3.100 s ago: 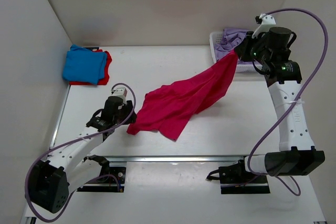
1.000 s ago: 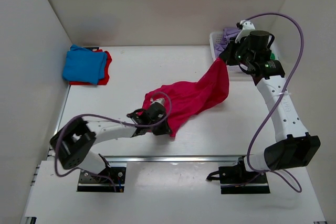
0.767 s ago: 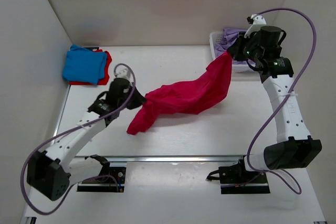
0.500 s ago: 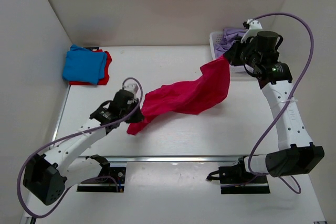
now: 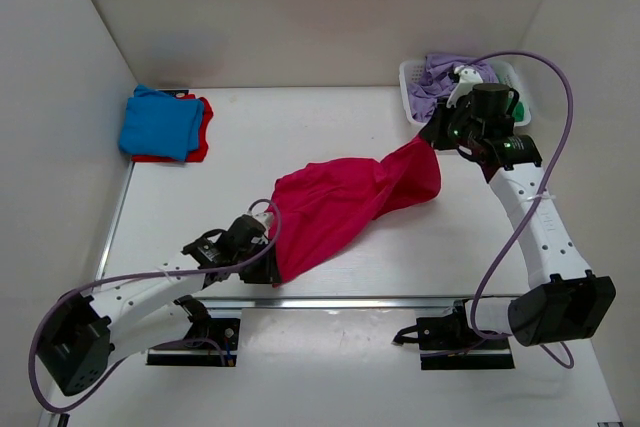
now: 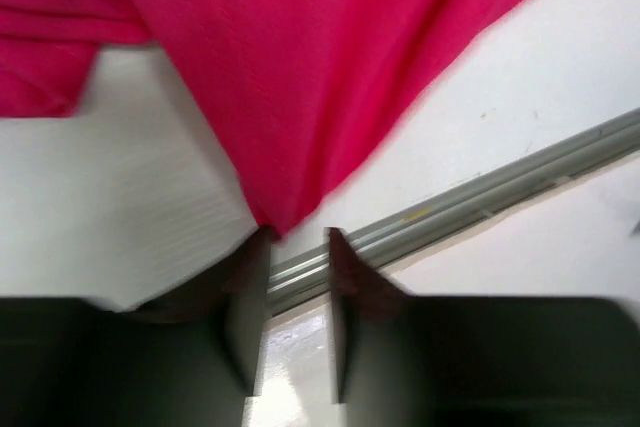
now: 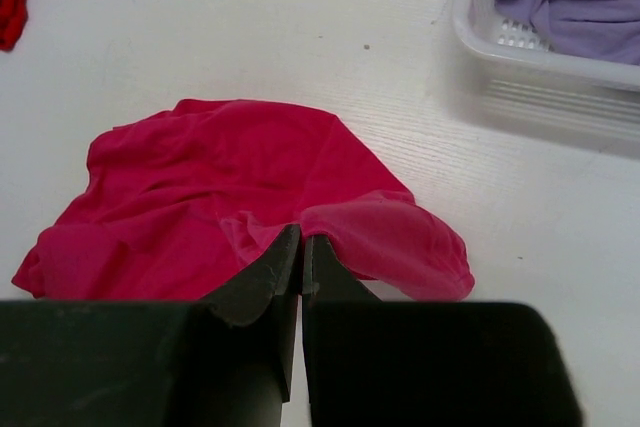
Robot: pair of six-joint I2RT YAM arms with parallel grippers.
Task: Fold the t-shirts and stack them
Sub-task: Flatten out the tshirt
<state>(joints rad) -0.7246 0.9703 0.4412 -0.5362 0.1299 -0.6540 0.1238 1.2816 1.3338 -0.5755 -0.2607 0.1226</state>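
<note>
middle t-shirt (image 5: 340, 202): sprawled mid-tabletop (image 5: 300, 127), running front-left to back-right
left end effector (image 5: 268, 269): at its front corner, right by the front edge
right end effector (image 5: 432, 137): on its back-right end
back-left corner: top folded t-shirt (image 5: 158, 124) lying on bottom folded t-shirt (image 5: 203, 132)
back-right corner: basket (image 5: 412, 87), with the basket t-shirt (image 5: 445, 74) inside

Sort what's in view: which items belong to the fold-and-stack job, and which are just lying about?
Job:
crimson-pink cloth t-shirt, pinched by the right gripper, near corner at the left gripper
folded bright blue t-shirt on the folded red t-shirt
crumpled lavender t-shirt

Lying about:
white latticed plastic basket holding the lavender one
metal rail along the near edge
</note>
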